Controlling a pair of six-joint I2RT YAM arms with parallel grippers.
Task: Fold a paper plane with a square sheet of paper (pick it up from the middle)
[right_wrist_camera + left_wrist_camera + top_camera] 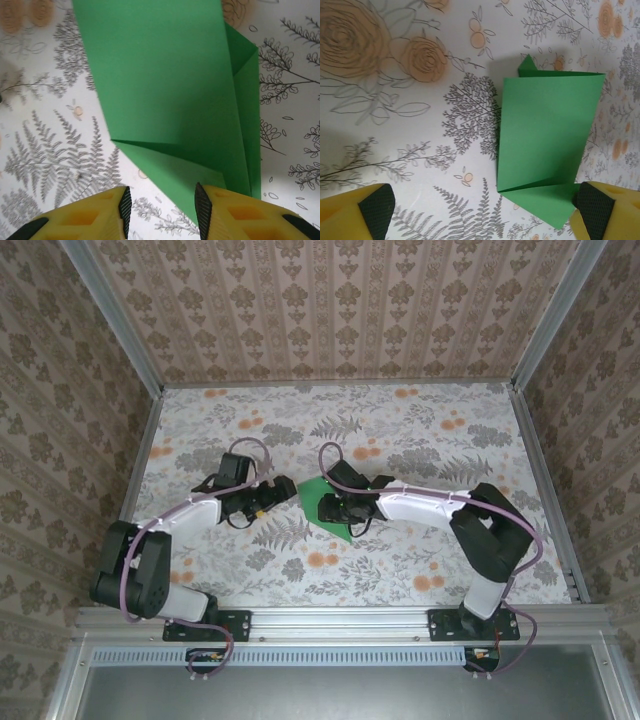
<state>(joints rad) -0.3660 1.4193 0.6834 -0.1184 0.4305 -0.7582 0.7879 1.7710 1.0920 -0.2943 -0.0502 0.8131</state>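
Observation:
The square sheet of paper (322, 502) is bright green and lies flat mid-table, folded over on itself. One flap covers a lower layer whose corner juts out at the near edge (545, 125) (165, 80). The paper plane is out of view. My left gripper (278, 492) (485, 210) hovers just left of the sheet, open wide, its right pad (592, 207) at the sheet's near corner. My right gripper (335, 508) (164, 210) is low over the sheet's near edge, jaws apart. Its right pad (202, 207) is above the paper and nothing is pinched.
A floral cloth (400, 440) covers the table, which is boxed in by patterned walls and aluminium rails (545, 490). The right arm's elbow (495, 530) rises at the right and the left arm's base link (135, 570) at the near left. Bare cloth stretches behind the sheet.

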